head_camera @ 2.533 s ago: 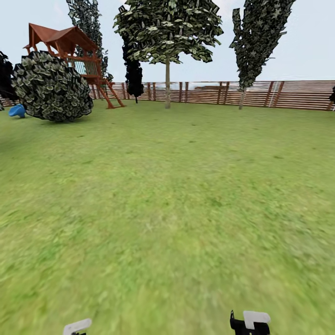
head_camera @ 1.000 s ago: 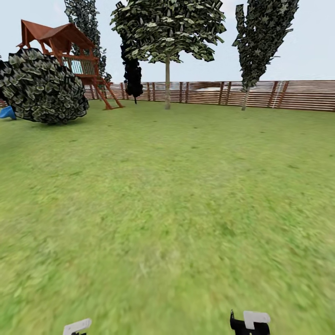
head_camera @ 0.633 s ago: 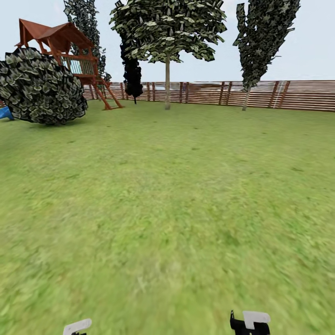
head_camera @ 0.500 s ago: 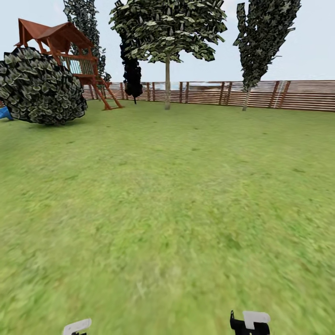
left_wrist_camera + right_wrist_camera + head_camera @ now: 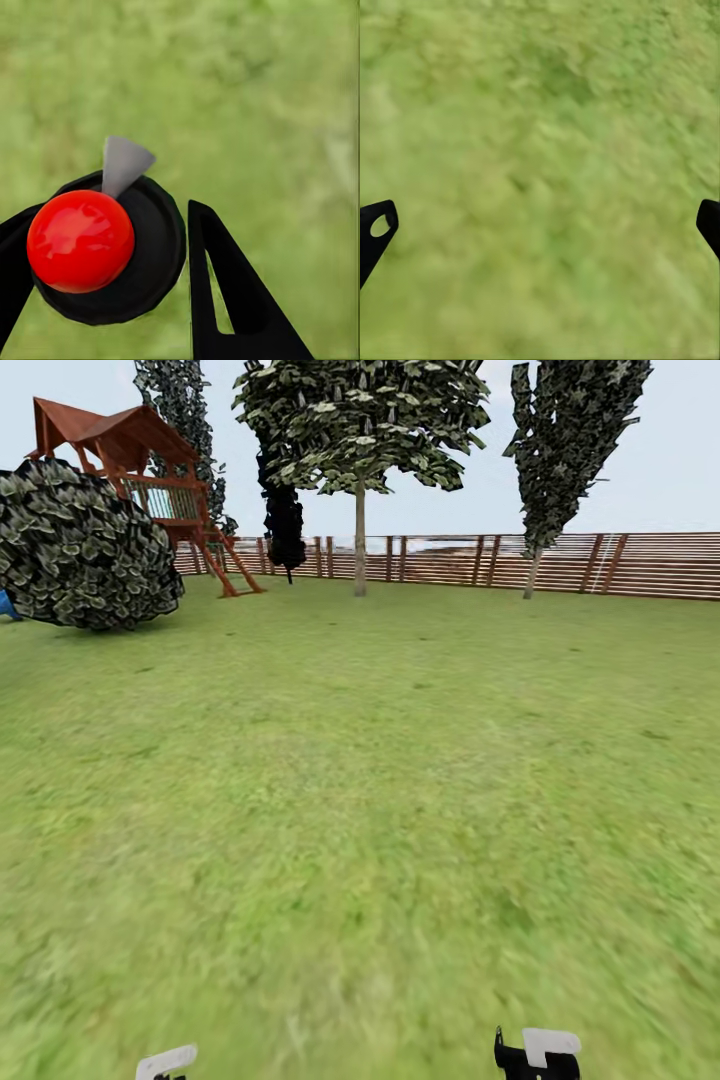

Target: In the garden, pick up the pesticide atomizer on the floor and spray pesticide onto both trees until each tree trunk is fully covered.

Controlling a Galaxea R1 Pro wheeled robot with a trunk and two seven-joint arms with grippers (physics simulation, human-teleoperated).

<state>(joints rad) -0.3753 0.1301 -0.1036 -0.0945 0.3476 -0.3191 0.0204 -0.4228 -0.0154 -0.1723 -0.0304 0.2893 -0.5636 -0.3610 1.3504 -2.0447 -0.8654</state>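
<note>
In the left wrist view the pesticide atomizer, a black round body with a glossy red ball and a grey nozzle, sits between the black fingers of my left gripper, which is shut on it. My right gripper is open, its fingertips far apart over bare grass. In the head view the garden's lawn stretches ahead. A tree with a pale bare trunk stands far off by the fence. Another pale-trunked tree with a narrow crown rises to its right.
A brown slat fence closes the far side. A big round dark bush and a red-brown wooden play tower stand far left, and a black conifer rises beside them. White parts of my arms peek in at the bottom edge.
The whole head view has shifted: the bush and play tower slid a little left and the fence sits about as high as before, so the camera moved. Both arms keep their places in the picture.
</note>
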